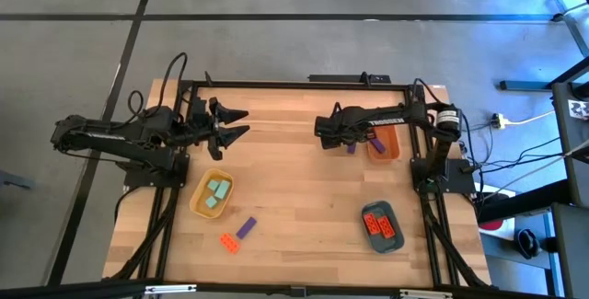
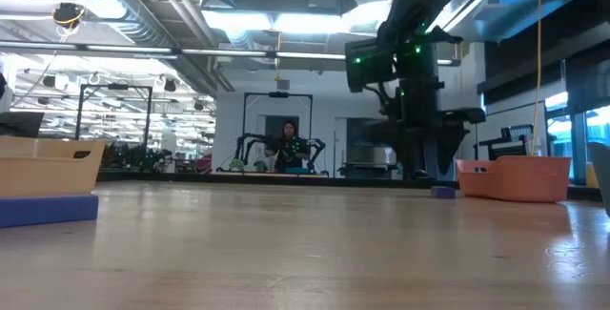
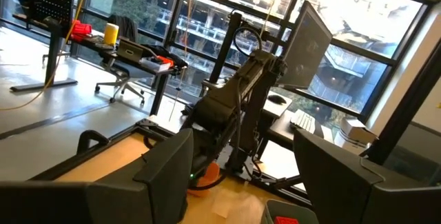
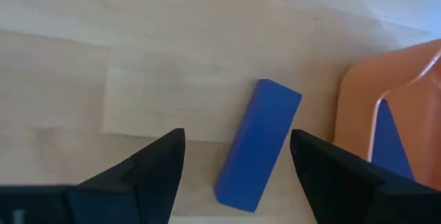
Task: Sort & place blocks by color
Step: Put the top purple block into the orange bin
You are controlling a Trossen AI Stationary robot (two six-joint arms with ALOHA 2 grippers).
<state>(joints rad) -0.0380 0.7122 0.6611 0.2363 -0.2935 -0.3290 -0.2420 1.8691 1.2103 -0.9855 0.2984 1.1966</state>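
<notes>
Over at the left edge of the pale wooden table (image 1: 304,198), the left gripper (image 1: 236,123) hangs idle above the boards with its jaws spread wide and nothing between them. Just in front of it sits the shallow yellow plastic tray (image 1: 201,206), with pale teal squarish blocks (image 1: 217,193) lying inside. Nearer the front edge, two bricks lie loose on the wood, close together: a small red-orange block (image 1: 227,241) and an oblong purple block (image 1: 246,227), neither yet sorted.

Across the table, the right gripper (image 4: 238,158) points down at a second oblong purple brick (image 4: 258,145) that lies flat on the wood just beside the orange plastic tray (image 1: 388,155), apart from its wall. The dark fingers stand wide on either side of the brick, not touching it, and at least one purple piece already lies in that tray. Toward the front right, the dark teal tray (image 1: 384,211) holds red-orange bricks (image 1: 381,226).

The step in hand looks like the pick-up of this purple brick. The brick lies slantwise to the jaws, so I judge the next move calls for a slight wrist turn, a straight descent, a close, and a short carry over the orange rim.
</notes>
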